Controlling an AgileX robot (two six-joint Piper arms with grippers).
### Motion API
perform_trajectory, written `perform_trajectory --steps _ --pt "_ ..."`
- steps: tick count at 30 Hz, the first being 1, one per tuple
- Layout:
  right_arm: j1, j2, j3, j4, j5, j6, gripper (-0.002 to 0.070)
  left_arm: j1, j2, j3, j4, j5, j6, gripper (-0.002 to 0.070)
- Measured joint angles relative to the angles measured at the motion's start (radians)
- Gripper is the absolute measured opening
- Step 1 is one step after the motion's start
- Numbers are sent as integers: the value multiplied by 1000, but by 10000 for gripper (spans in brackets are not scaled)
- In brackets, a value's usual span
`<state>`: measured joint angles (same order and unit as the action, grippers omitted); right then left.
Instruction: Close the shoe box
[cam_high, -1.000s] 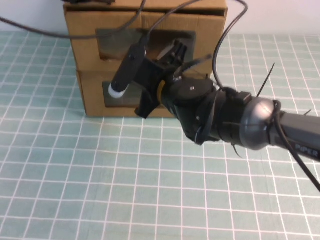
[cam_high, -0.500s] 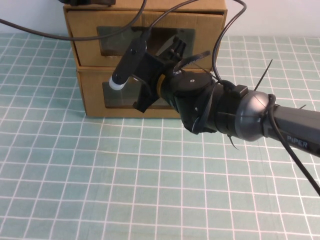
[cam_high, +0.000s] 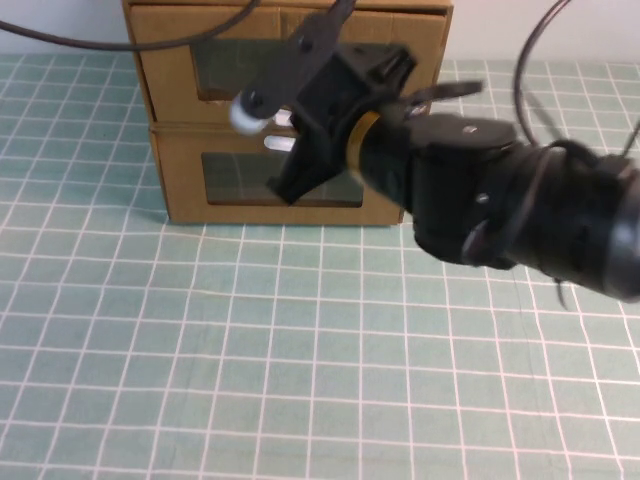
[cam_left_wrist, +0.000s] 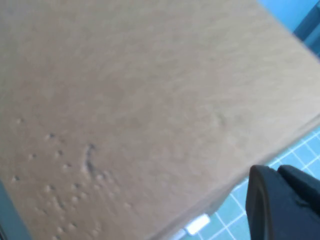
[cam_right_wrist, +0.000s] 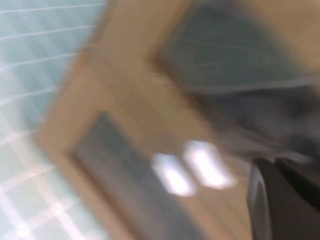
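Note:
The shoe box (cam_high: 170, 70) is the upper of two stacked brown cardboard drawers at the back of the table. Its white tab (cam_high: 284, 119) sits below its window, and its front stands about flush with the lower drawer (cam_high: 180, 185). My right gripper (cam_high: 385, 65) hovers shut and empty in front of the shoe box window. In the right wrist view it (cam_right_wrist: 274, 162) shows near both white tabs (cam_right_wrist: 205, 162). My left gripper (cam_left_wrist: 275, 172) is shut above the box's cardboard top (cam_left_wrist: 150, 100). It is out of the high view.
The right arm's thick black wrist (cam_high: 500, 200) hangs over the table's right half. A white-tipped black part (cam_high: 241, 112) on it hides some of the box front. Cables (cam_high: 60, 38) run across the box. A green grid mat (cam_high: 250, 350) covers the table.
My right gripper has lifted and moved right, nearer the camera. The white tabs between the two windows now show.

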<state>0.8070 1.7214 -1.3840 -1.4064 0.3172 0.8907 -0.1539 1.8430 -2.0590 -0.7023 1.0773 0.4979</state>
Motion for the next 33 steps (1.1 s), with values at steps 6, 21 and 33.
perform_trajectory --steps 6,21,33 --pt "12 -83 -31 107 363 -352 -14 0 -123 0 34 52 -2 -5" --pt "-224 -369 -58 942 503 -717 -14 0 -605 189 322 23 -106 -5" --pt "-270 -934 442 934 89 -373 -14 0 -1190 939 359 -369 -92 -5"
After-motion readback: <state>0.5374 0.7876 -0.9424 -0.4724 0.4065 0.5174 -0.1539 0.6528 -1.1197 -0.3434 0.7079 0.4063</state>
